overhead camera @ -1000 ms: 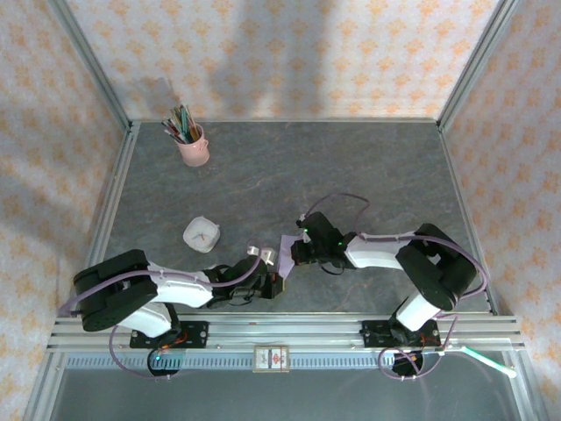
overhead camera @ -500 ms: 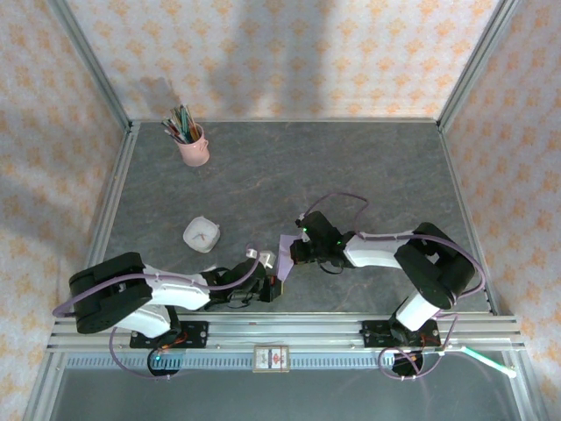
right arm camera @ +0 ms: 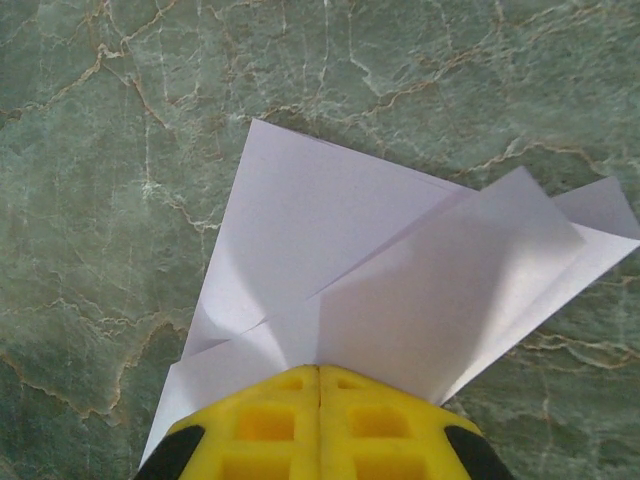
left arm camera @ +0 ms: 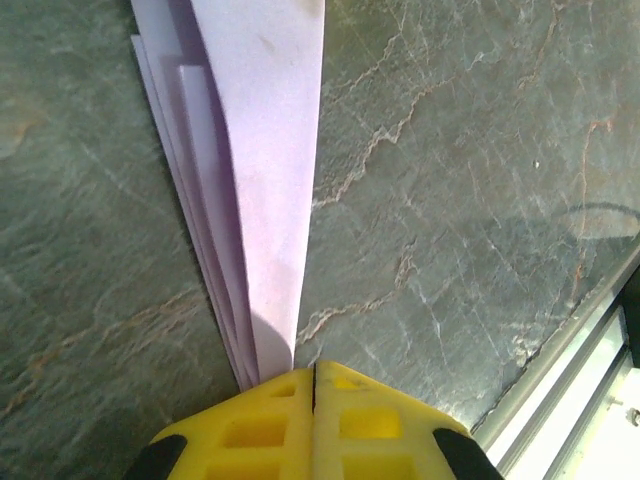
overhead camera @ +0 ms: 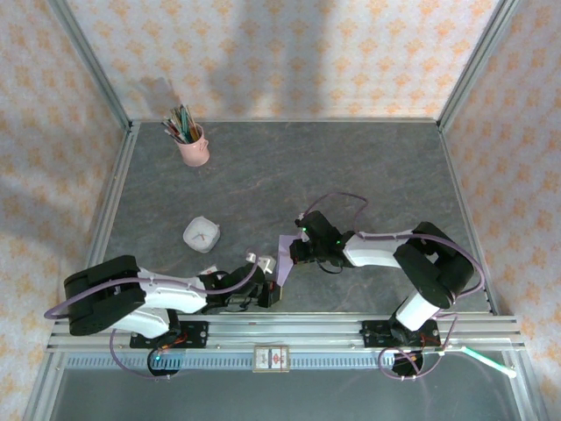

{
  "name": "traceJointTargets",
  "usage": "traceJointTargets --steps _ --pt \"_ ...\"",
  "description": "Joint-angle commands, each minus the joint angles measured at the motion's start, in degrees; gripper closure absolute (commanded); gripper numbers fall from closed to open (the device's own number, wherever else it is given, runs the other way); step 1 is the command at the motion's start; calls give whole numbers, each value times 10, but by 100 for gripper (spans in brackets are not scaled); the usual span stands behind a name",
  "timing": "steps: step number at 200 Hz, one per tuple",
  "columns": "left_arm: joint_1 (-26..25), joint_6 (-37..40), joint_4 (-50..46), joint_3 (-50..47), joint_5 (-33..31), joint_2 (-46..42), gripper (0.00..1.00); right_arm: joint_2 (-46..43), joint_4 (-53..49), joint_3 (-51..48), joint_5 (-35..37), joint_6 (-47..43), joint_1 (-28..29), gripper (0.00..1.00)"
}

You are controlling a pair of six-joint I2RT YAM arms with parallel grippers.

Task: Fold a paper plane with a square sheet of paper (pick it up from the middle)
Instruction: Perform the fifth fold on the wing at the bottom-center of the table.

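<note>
The square sheet of paper (overhead camera: 285, 255) is lavender and folded into a narrow pointed shape, lying near the table's front between my two grippers. My left gripper (overhead camera: 269, 294) is shut at its near end; in the left wrist view the folded layers (left arm camera: 268, 180) show edge-on and run in under the yellow tips (left arm camera: 315, 368). From the right, my right gripper (overhead camera: 295, 252) is shut on the sheet. In the right wrist view two pointed flaps (right arm camera: 400, 270) fan out from its closed tips (right arm camera: 319, 370).
A pink cup of pens (overhead camera: 193, 146) stands at the back left. A small white object (overhead camera: 201, 234) lies left of the paper. The aluminium rail (overhead camera: 289, 329) runs along the near edge, close to my left gripper (left arm camera: 590, 340).
My left arm has drawn back toward the near left, its gripper sliding a little toward the rail. The right gripper and the paper have barely moved.
</note>
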Motion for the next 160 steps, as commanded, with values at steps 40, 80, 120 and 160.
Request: traceJointTargets --steps 40,80,120,160 --pt "-16 1 -127 -18 44 -19 100 44 -90 -20 62 3 -3 96" --pt "-15 29 -154 15 54 -79 99 45 -89 -21 61 3 -4 96" --pt "24 17 -135 28 60 -143 98 44 -87 -21 61 2 -3 96" --pt "54 6 -99 50 52 -117 96 46 -83 -21 60 3 -3 96"
